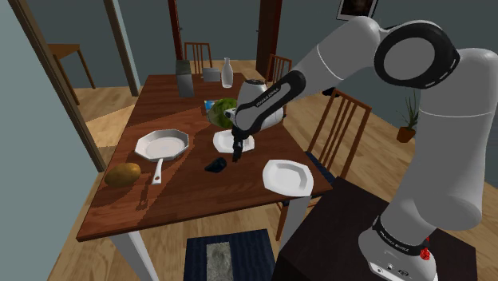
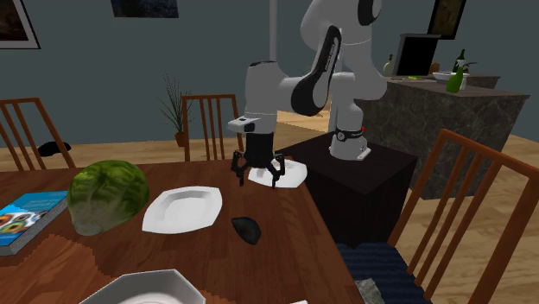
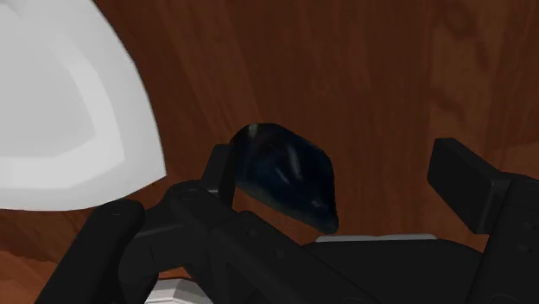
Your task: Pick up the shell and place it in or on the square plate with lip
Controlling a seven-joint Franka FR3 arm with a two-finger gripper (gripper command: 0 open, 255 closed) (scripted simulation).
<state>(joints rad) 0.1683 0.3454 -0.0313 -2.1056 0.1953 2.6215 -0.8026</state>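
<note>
My pincer (image 3: 339, 168) hovers beside dark shell (image 3: 289, 177) on table (image 3: 389, 69), fingers apart; nothing gripped.

The arm (image 1: 343, 56) bends at the elbow and slopes down over the surface's middle. Its wrist is upright and the gripper (image 1: 236, 152) points straight down, just above the surface, fingers (image 3: 471, 177) spread apart, gripping nothing.
</note>
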